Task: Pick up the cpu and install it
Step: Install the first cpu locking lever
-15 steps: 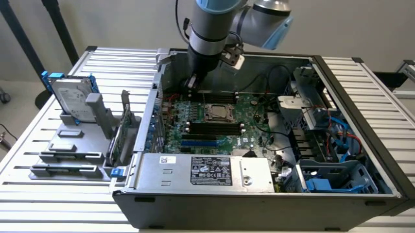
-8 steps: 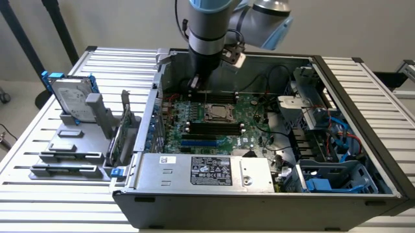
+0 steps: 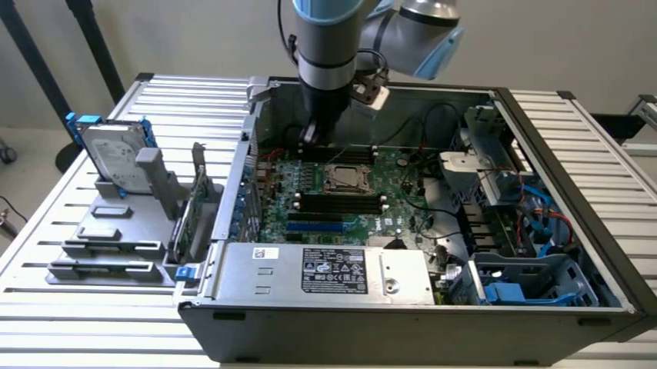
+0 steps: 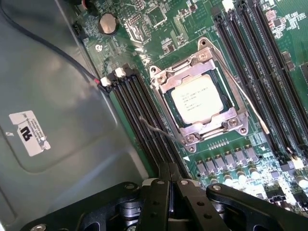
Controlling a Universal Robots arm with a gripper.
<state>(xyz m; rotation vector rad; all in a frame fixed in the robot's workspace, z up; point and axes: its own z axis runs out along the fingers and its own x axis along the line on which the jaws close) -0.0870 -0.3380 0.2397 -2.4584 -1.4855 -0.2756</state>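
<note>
With the cpu [image 4: 196,99] already lying flat inside the motherboard socket [image 4: 199,91], silver top up, the placing part looks done. Hand [image 4: 169,180] is clenched on nothing, fingers pressed together, hovering just above the black memory slots [image 4: 139,103] beside the socket, inside the open computer case [image 3: 411,315]. In the exterior view the arm [image 3: 328,46] reaches down into the case near its back wall.

To do this step well, judging from here: check the chip sits square and level in the frame, no corner riding up. The thin retention lever [image 4: 250,103] lies along one side of the socket, so any push should be slow and straight, clear of the slots and the loose black cable [image 4: 48,45]. Hard drive [image 3: 108,157] stands in its holder on the table [image 3: 61,231], well apart.
</note>
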